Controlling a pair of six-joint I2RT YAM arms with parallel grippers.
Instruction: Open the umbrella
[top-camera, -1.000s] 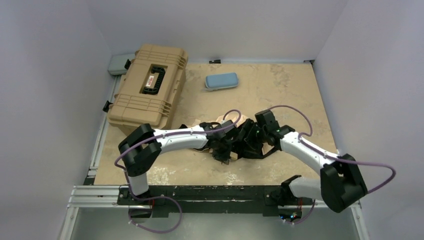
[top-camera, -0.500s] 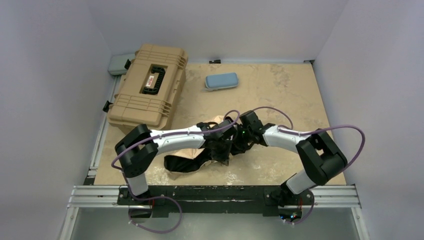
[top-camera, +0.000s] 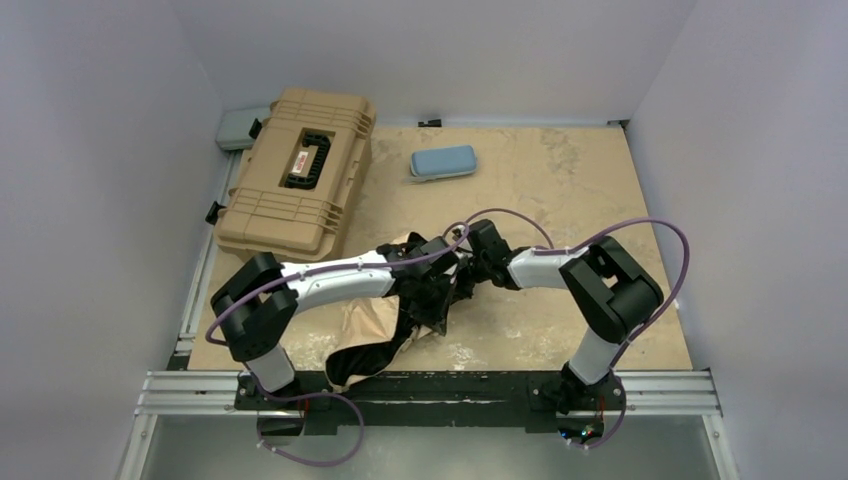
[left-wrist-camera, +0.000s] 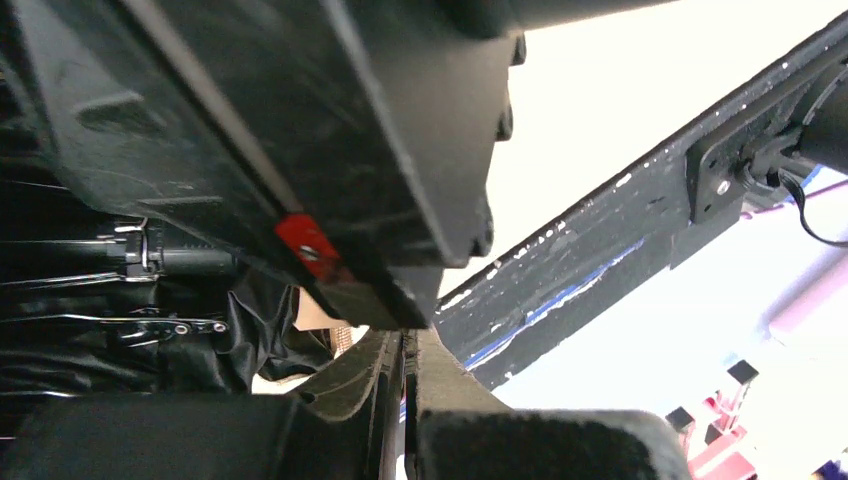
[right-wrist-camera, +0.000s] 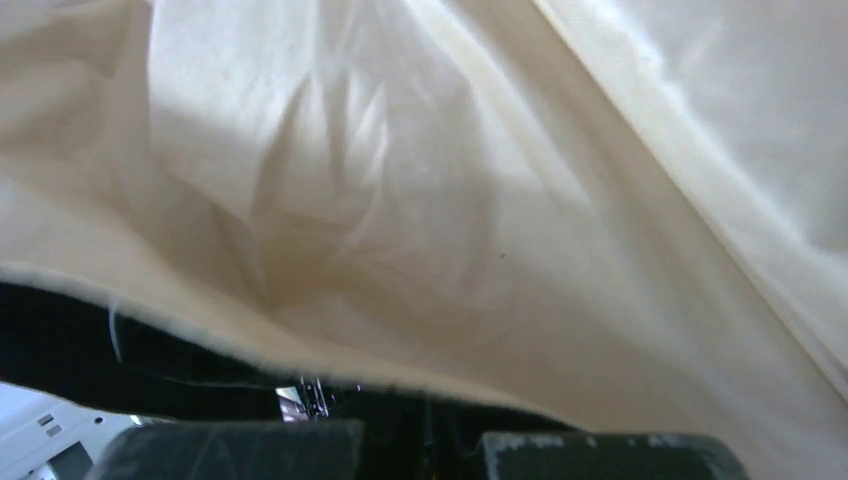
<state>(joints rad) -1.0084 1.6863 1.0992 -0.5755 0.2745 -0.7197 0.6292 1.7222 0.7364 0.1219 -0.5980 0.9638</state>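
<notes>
Umbrella (top-camera: 368, 322) sprawls half-spread near the worktop's (top-camera: 560, 200) 6 o'clock edge, its beige and black cloth crumpled beneath both arms. The left pincer (top-camera: 432, 305) and right pincer (top-camera: 462, 270) meet at its 2 o'clock end.

From the left wrist, the left pincer is fully closed. I cannot tell what it holds. Black cloth and ribs lie at 9 o'clock.

From the right wrist, the right pincer is closed on the black hem under beige cloth.

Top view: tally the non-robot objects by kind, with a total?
Umbrella, beige and black: 1
Tan hard case: 1
Light-blue pouch: 1
Grey object behind the case, kind unclear: 1
Total: 4
</notes>
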